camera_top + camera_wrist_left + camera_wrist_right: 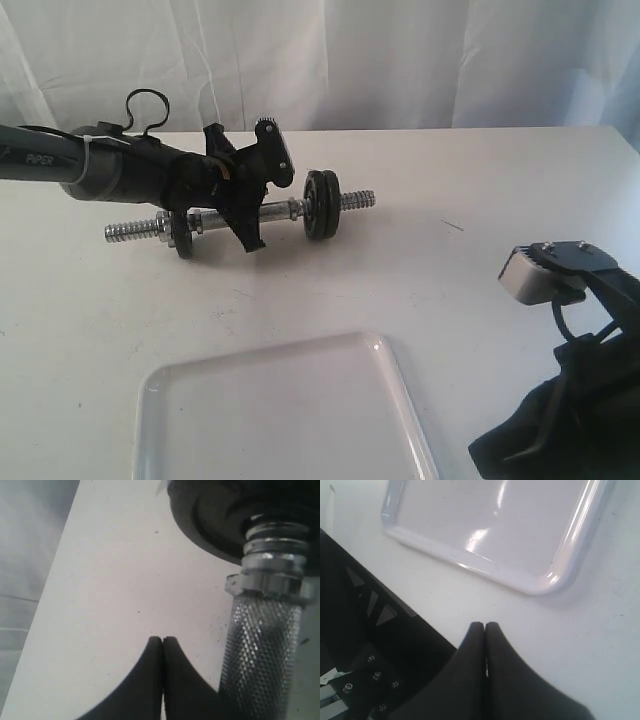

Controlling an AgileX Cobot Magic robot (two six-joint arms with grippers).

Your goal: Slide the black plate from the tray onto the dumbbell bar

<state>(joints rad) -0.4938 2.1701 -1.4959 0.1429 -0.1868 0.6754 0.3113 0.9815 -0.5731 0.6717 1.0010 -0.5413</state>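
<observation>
The dumbbell bar [225, 220] lies across the far left of the table. The black plate [183, 232] sits on its left threaded end, off the tray. Two similar black discs [322, 203] sit on the right end. My left gripper [250, 240] is shut and empty, fingertips together just beside the bar. In the left wrist view this gripper [163, 640] is next to the knurled grip [260, 650], with a black disc [210, 520] beyond the collar. The white tray [290, 420] at the front holds nothing. My right gripper [484, 626] is shut and empty over the table near a tray corner [545, 582].
A white curtain [350, 60] hangs behind the table's far edge. The right arm's black body [570, 420] and its silver camera housing [540, 272] fill the front right corner. A black mount [365, 645] lies close beside the right gripper.
</observation>
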